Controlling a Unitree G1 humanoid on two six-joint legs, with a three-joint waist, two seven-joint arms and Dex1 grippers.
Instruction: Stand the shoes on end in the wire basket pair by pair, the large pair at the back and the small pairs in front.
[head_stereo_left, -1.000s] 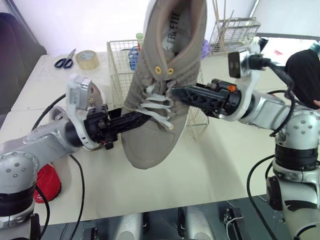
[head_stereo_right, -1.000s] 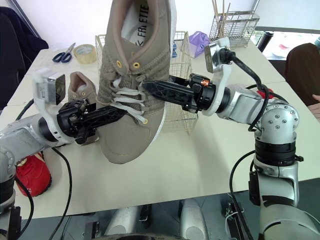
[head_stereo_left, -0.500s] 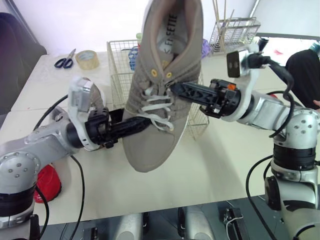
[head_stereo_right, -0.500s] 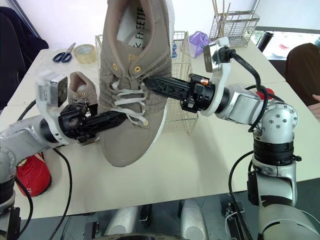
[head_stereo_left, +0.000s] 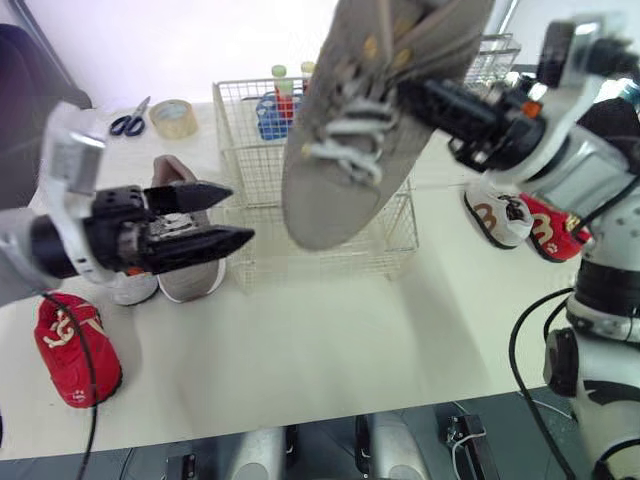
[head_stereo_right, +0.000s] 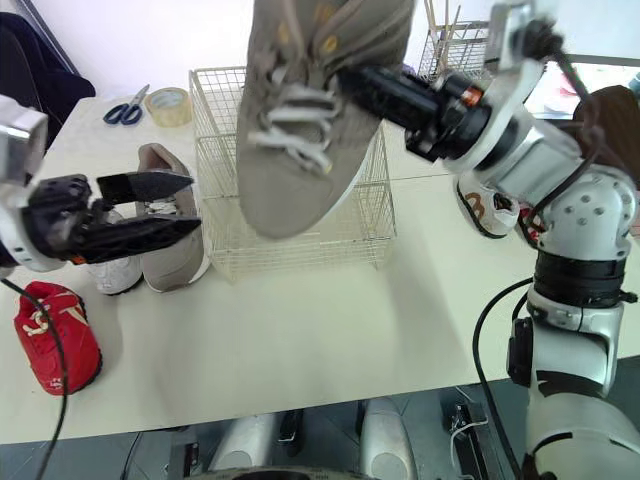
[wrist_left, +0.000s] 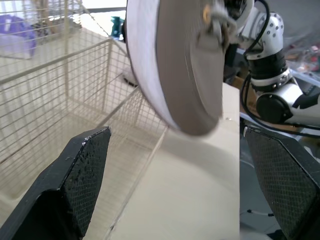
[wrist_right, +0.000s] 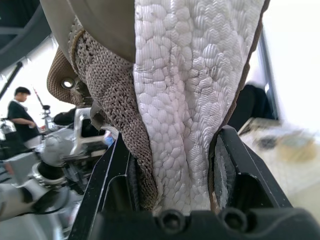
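Observation:
A large tan shoe (head_stereo_left: 360, 130) hangs toe down over the wire basket (head_stereo_left: 320, 225), with my right gripper (head_stereo_left: 432, 95) shut on its upper by the laces. The right wrist view has the knit upper and white lining (wrist_right: 175, 100) pinched between both fingers. My left gripper (head_stereo_left: 238, 212) stands open to the left of the basket, apart from the shoe, with nothing between its fingers. The second large tan shoe (head_stereo_right: 170, 240) lies on the table beside the basket's left wall, next to a white shoe (head_stereo_right: 108, 275).
A small red shoe (head_stereo_left: 75, 345) lies near the table's front left. A small white shoe (head_stereo_left: 495, 215) and a red one (head_stereo_left: 548, 228) lie to the right of the basket. Scissors (head_stereo_left: 128, 122), tape (head_stereo_left: 173, 118) and a second wire rack (head_stereo_left: 492, 60) stand at the back.
My left gripper has opened, let go of the tan shoe and drawn back to the left. The right arm has lifted the shoe higher and over the basket.

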